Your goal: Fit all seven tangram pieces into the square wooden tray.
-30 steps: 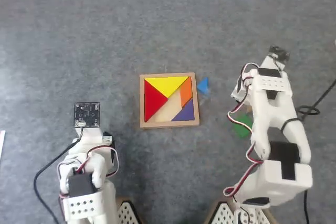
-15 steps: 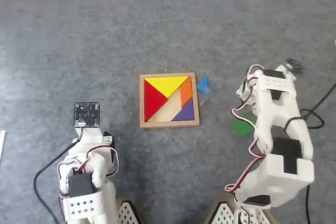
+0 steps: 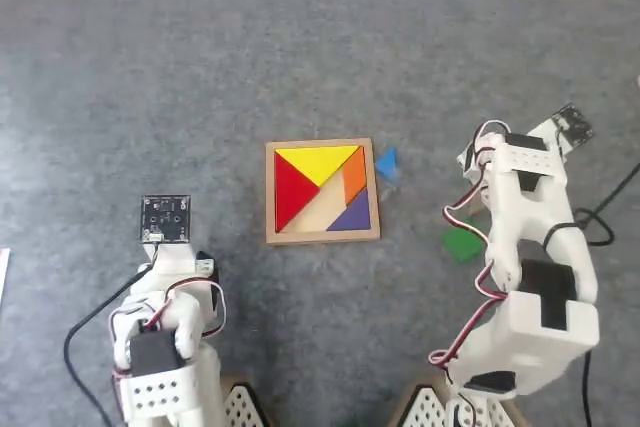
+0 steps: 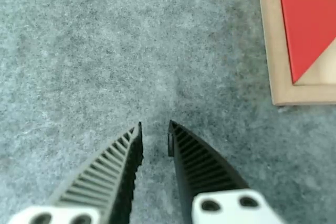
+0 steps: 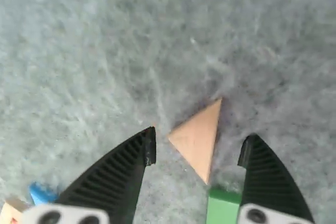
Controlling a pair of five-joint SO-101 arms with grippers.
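Note:
The square wooden tray (image 3: pixel 322 237) lies mid-table holding yellow (image 3: pixel 315 162), red (image 3: pixel 290 192), orange (image 3: pixel 354 182) and purple (image 3: pixel 352 213) pieces. A small blue triangle (image 3: pixel 386 162) rests just right of the tray; a corner of it (image 5: pixel 41 192) shows in the right wrist view. A green piece (image 3: pixel 461 244) lies beside the right arm. A tan triangle (image 5: pixel 198 136) lies on the carpet between the open fingers of my right gripper (image 5: pixel 202 148). My left gripper (image 4: pixel 155 132) hovers over bare carpet left of the tray (image 4: pixel 274 66), its fingers a small gap apart with nothing between them.
Grey carpet (image 3: pixel 200 77) covers the table. The right arm's body (image 3: pixel 520 237) stands right of the tray, over the green piece's edge. The left arm (image 3: pixel 165 297) sits at the front left. A black cable (image 3: pixel 600 209) trails at the right edge.
The right arm's wrist swung rightward, away from the tray, uncovering more of the green piece. The left arm stayed put.

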